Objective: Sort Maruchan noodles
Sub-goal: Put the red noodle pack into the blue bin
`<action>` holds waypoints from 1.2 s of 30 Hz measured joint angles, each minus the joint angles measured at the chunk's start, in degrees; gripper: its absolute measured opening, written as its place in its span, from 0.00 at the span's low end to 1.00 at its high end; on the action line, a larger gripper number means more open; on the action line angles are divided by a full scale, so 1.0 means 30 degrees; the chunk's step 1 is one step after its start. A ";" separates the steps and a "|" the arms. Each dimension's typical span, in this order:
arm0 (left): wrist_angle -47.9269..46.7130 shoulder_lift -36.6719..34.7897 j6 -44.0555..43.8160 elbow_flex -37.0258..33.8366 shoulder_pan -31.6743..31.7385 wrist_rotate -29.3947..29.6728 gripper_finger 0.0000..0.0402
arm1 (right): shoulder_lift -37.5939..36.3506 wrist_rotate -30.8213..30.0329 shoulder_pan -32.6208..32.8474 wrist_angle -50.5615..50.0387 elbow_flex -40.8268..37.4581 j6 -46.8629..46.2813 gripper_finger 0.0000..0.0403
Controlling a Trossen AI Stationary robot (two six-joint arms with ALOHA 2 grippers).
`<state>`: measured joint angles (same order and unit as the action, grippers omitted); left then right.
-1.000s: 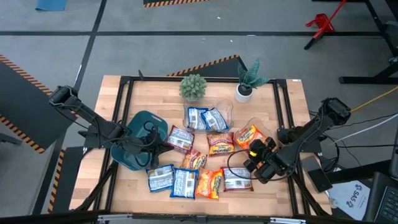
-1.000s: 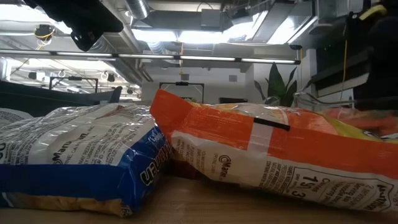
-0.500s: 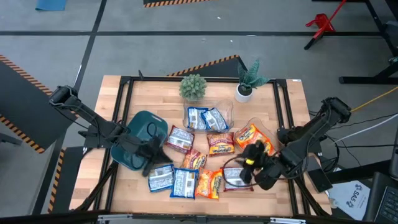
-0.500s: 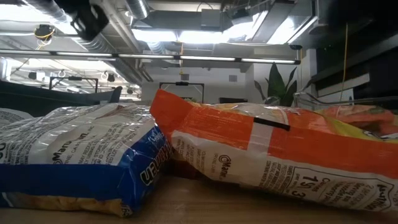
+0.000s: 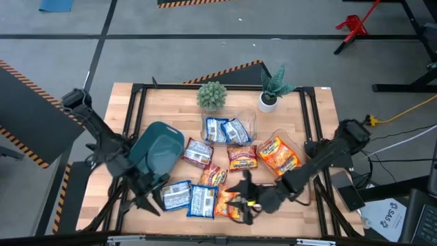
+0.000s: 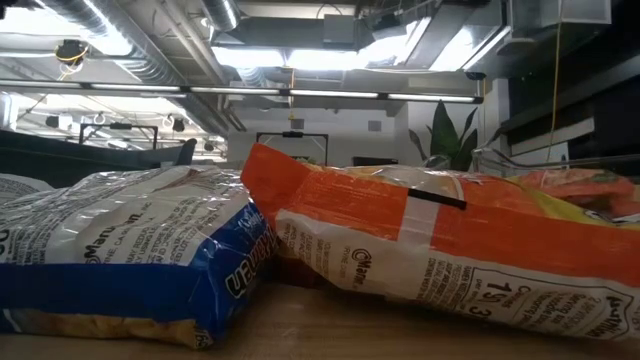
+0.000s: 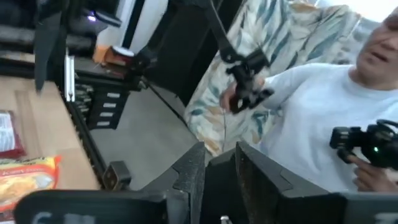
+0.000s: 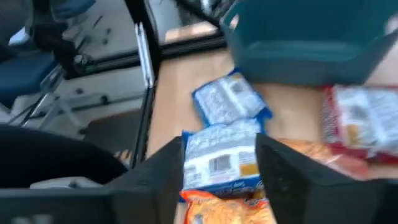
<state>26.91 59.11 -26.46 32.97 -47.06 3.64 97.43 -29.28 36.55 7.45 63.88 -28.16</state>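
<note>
Packets: flat, shiny plastic noodle packets (image 5: 218,179) in blue-and-white, orange and red-brown, lying close together on the wooden table (image 5: 171,102).
Blue packets: two lie in a clear tub (image 5: 229,128) near the middle; two more (image 5: 188,197) lie side by side at the front edge.
Orange packets: one in a second tub (image 5: 278,152), one (image 5: 229,201) at the front.
Bin: dark teal (image 5: 158,150), left of the pile.
Right gripper (image 5: 244,198): high over the front orange packet; fingers apart, nothing between them.
Left gripper (image 5: 147,198): by the front left edge, beside the bin; fingers almost together, holding nothing.
Hard to see: the low view shows only one blue packet (image 6: 120,250) and one orange packet (image 6: 440,245) up close, touching.
</note>
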 joint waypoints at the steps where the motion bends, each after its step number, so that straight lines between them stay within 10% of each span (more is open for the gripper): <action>1: 0.0067 0.0006 0.0000 0.0000 -0.0445 0.0645 0.22 | 0.0399 0.0636 -0.0351 0.0480 -0.0008 -0.0221 0.50; 7: -0.2133 0.0043 0.0029 0.0000 -0.2629 0.4719 0.23 | 0.2165 0.3386 -0.1993 0.0735 0.0376 -0.1891 0.69; 16: -0.6258 0.0712 -0.0313 0.0000 -0.3172 0.9587 0.23 | 0.3966 0.4915 -0.2993 -0.4401 0.3555 0.0005 0.68; 27: -0.6195 0.2686 -0.0522 0.0000 -0.2876 0.9967 0.22 | 0.4397 0.4261 0.0056 -1.6766 0.8450 -0.3352 0.68; 36: -0.6226 0.2693 -0.0335 0.0003 -0.2166 1.0032 0.21 | 0.5550 0.3775 0.3981 -2.0171 0.8182 -0.6977 0.68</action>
<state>8.23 67.19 -27.46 32.98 -53.56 33.74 114.08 -17.95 48.50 -53.06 88.42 -49.09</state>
